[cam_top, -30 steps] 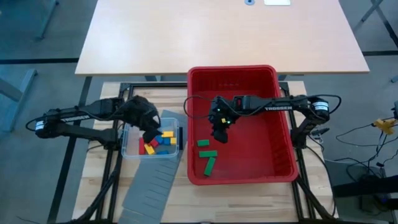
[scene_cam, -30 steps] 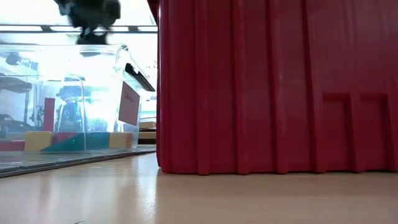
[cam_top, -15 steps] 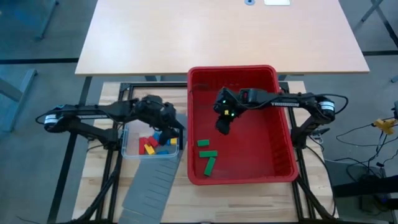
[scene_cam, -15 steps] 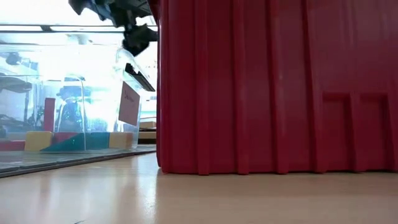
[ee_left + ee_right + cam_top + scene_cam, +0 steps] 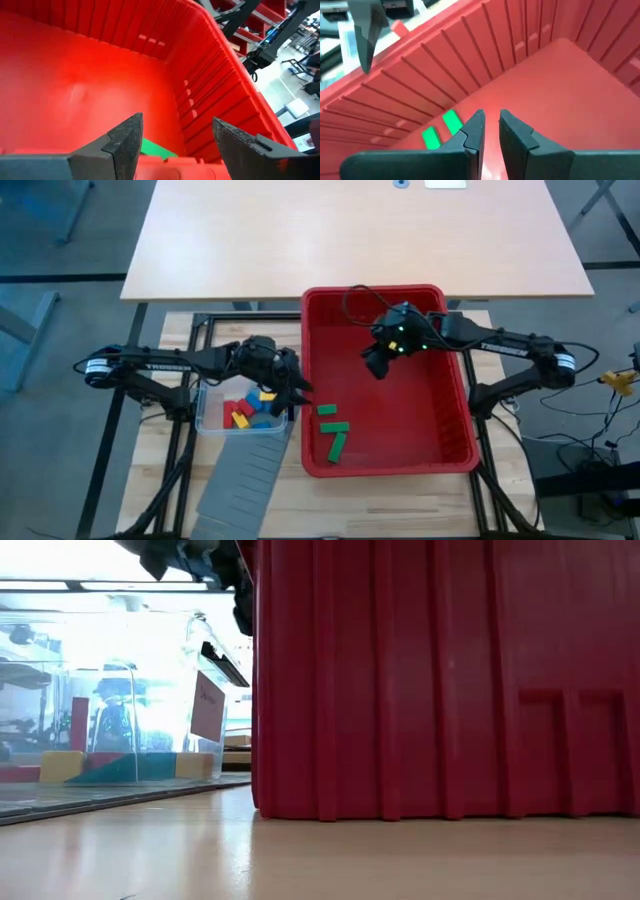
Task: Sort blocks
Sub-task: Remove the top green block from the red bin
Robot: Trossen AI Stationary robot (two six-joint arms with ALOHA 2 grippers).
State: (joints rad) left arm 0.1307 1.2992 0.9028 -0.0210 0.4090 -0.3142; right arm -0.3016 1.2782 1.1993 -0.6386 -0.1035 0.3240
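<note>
High view shows you the left tool (image 5: 296,388) at the red bin's (image 5: 455,420) left wall, above the edge of the clear tub (image 5: 206,418); its fingers stand wide with nothing between them. Your right tool (image 5: 374,366) hangs over the bin's upper middle, fingers drawn narrow with a slim gap, empty. Three green blocks (image 5: 333,426) lie on the bin floor near its left wall. Red, yellow and blue blocks (image 5: 250,409) sit in the tub beside the grey divider panel (image 5: 240,480) on the desk (image 5: 160,480).
</note>
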